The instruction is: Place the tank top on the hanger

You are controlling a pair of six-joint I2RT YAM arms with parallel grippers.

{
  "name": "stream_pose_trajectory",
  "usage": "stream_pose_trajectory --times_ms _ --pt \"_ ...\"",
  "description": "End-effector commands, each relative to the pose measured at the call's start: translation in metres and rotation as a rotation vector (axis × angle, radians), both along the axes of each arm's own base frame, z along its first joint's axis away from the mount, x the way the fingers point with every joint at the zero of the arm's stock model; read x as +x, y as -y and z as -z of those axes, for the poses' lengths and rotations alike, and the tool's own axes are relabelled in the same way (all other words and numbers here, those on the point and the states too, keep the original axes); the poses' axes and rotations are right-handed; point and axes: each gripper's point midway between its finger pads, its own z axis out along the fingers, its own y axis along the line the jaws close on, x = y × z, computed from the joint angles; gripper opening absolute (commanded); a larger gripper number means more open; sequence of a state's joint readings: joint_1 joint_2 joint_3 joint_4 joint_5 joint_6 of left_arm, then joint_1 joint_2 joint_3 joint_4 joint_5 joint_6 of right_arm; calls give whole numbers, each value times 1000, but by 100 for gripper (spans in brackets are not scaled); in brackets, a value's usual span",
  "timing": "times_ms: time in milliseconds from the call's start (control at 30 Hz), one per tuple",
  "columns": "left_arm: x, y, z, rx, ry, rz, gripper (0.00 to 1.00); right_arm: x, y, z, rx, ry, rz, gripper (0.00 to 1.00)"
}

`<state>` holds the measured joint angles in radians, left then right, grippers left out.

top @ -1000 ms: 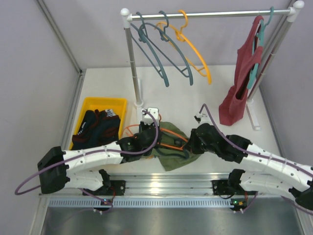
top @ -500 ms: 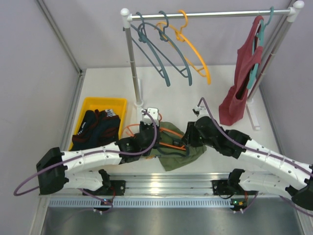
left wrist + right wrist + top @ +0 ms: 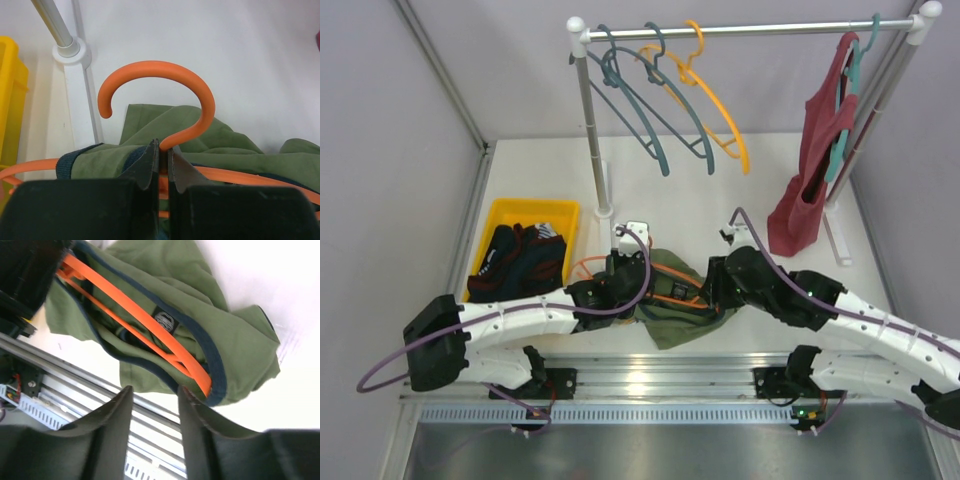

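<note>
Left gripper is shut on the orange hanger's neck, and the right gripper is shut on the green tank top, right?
Not quite. The left gripper does pinch the hanger, but the right gripper is open and not gripping the tank top, as the right wrist view shows.

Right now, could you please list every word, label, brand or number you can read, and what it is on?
No text is legible in any view.
Neck label of the tank top: pale oval mark on dark, too blurred to read.
White marks on the dark clothes in the yellow bin: too small to read.
Orange hanger: no marking visible.
</note>
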<state>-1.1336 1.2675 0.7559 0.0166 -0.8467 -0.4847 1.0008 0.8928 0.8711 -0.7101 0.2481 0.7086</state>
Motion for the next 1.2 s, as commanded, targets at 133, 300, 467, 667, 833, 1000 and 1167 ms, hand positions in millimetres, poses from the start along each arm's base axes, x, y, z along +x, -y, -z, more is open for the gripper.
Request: stream_pose_trajectory --times_ms 133,300,467,667,833,1000,1167 --pt "6 -11 -18 -11 39 -79 0 -23 21 28 -81 -54 50 32" --pt "6 -11 -16 1 39 -73 0 -32 27 53 -100 -100 62 29" --pt "6 -10 -15 2 38 -70 0 -28 33 69 -164 -110 103 31" --pt "5 -10 -15 7 39 -60 0 -20 36 75 -216 -92 136 36" --pt "5 -10 -17 -17 50 -62 0 -14 35 81 -241 -81 152 37" --pt "5 -10 -24 -41 72 -56 0 -9 31 81 -244 -64 150 21" --pt "7 -11 -28 -38 88 -60 0 -4 23 71 -243 -43 127 1"
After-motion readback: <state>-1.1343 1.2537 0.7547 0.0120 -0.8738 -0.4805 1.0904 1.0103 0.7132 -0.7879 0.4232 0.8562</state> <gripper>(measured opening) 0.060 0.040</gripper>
